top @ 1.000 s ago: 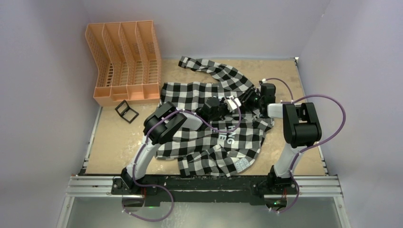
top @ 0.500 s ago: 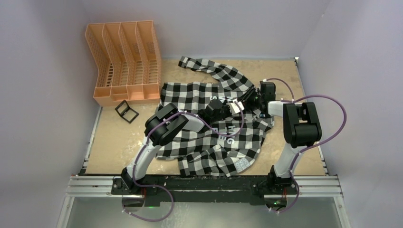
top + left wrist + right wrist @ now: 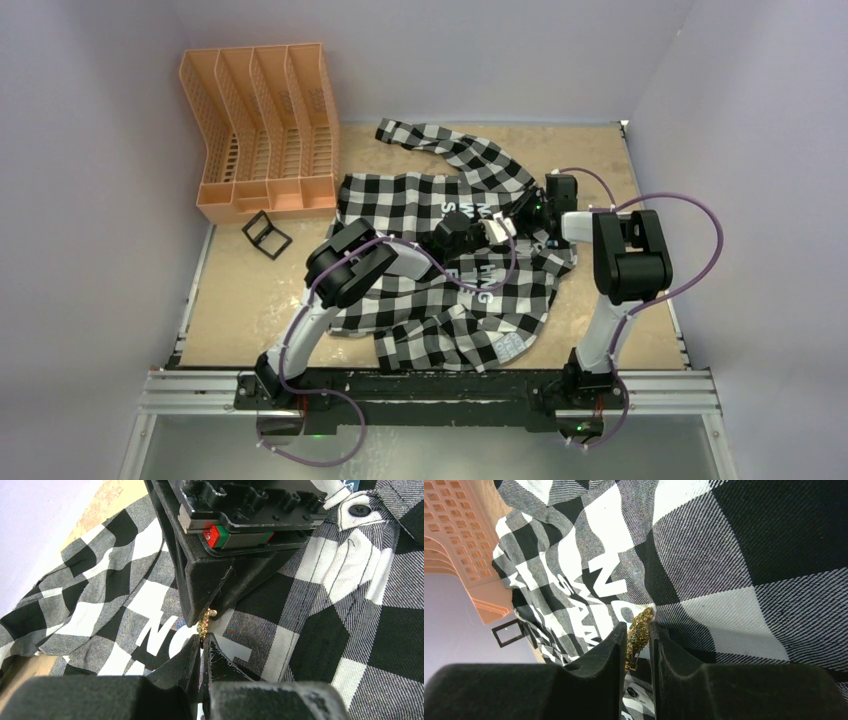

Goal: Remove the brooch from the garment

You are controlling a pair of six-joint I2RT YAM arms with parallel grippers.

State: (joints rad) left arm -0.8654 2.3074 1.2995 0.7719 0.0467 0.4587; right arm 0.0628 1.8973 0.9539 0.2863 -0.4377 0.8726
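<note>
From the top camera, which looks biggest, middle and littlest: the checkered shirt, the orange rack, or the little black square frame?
1. Checkered shirt: the largest, even with the arms covering part of it.
2. Orange rack: clearly smaller.
3. Black square frame: the smallest by far.

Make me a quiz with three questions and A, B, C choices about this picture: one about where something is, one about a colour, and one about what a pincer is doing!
1. Where does the orange rack stand?
A) far left of the table
B) near right
C) dead centre

2. What colour is the brooch?
A) red
B) gold
C) blue

3. What is the right pincer doing?
A) wide open in the air
B) holding the rack
C) closing in on the brooch

Answers:
1 A, the rack sits at the table's far-left corner.
2 B, the brooch glints gold in both wrist views.
3 C, its two fingers are closing in on the brooch from both sides.
</note>
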